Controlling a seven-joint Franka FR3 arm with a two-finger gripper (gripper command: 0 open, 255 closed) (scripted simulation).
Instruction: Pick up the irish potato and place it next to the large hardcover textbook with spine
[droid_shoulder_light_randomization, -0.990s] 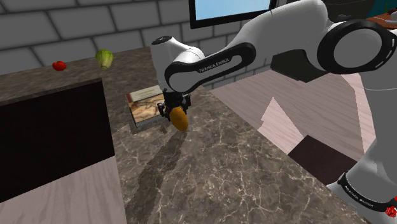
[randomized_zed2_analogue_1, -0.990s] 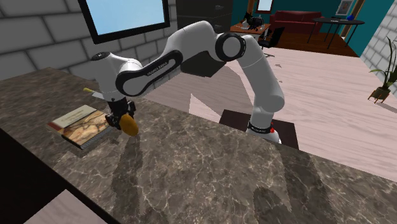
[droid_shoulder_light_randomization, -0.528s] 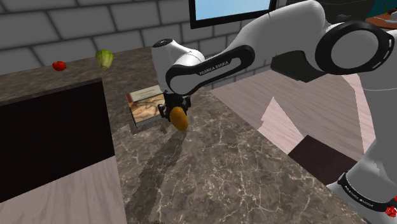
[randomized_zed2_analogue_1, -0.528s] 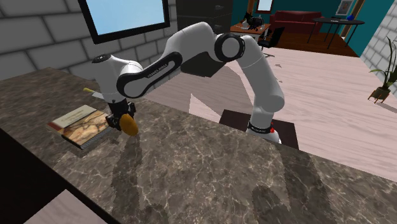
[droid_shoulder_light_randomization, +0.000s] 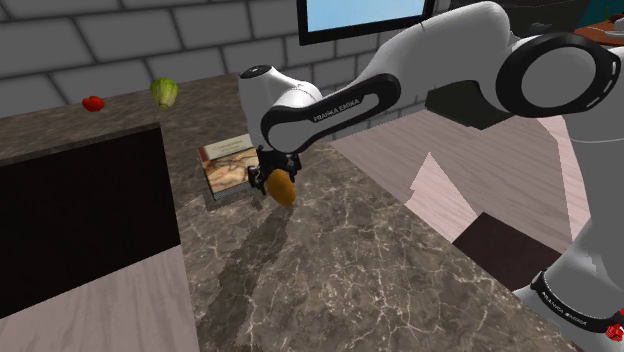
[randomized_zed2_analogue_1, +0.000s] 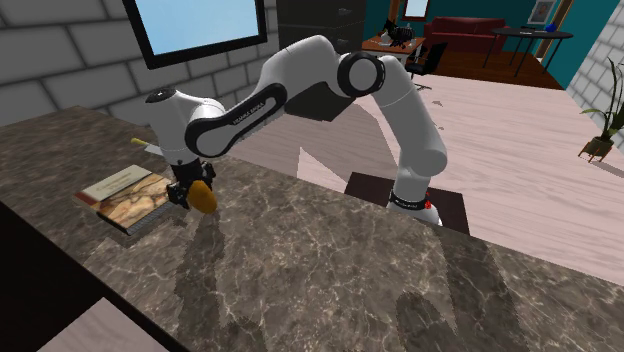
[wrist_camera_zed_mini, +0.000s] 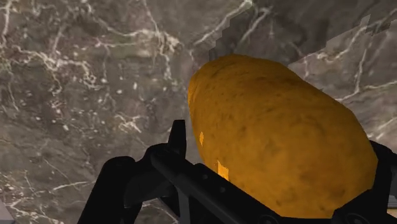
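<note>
While over the counter (droid_shoulder_light_randomization: 340, 250), end effector (droid_shoulder_light_randomization: 272, 178) open around the orange-brown potato (droid_shoulder_light_randomization: 283, 189) beside the book (droid_shoulder_light_randomization: 226, 162).

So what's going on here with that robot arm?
The white arm has its black pincer open around an orange-brown potato. The potato sits loose on the dark marble counter, right beside the book lying flat there. The potato has been let go.
</note>
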